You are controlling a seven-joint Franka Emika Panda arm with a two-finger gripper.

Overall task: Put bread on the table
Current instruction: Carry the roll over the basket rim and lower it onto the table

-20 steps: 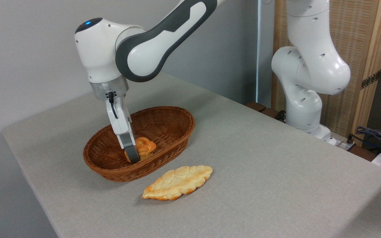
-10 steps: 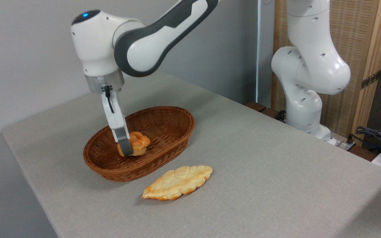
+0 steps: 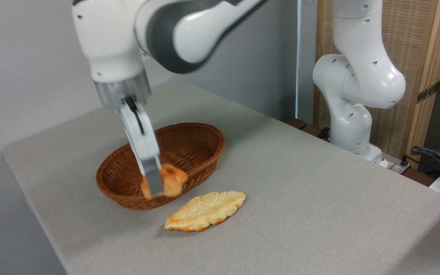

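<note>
1. The gripper point(image 3: 155, 187) has its fingers point(image 3: 152, 177) pinched narrow around the bun point(image 3: 170, 182). The small orange-brown knotted roll shows on both sides of the near finger, so the hold looks real, though blur hides the exact contact.
2. The bun hangs in the air over the near rim of the wicker basket point(image 3: 197, 152), not resting on the weave. It is neither in the basket nor on the tabletop point(image 3: 300, 198).
3. Judged from this, the step in hand is the carry out of the basket. It goes well if the bun clears the rim fully before any sideways travel, since a brush against the wicker could twist a soft roll out of a narrow pinch.
4. The braided leaf-shaped loaf point(image 3: 204, 211) lies on the cloth just in front of the basket, near the likely path. A good landing spot is bare cloth to the right of it or in front of it, well apart from both the loaf and the basket.
5. Keep the squeeze as it is through the carry, and lower until the bun's underside touches the cloth before spreading the fingers. A round roll dropped from height may roll.
6. After release, lift straight up so the fingers do not drag the bun along.
</note>
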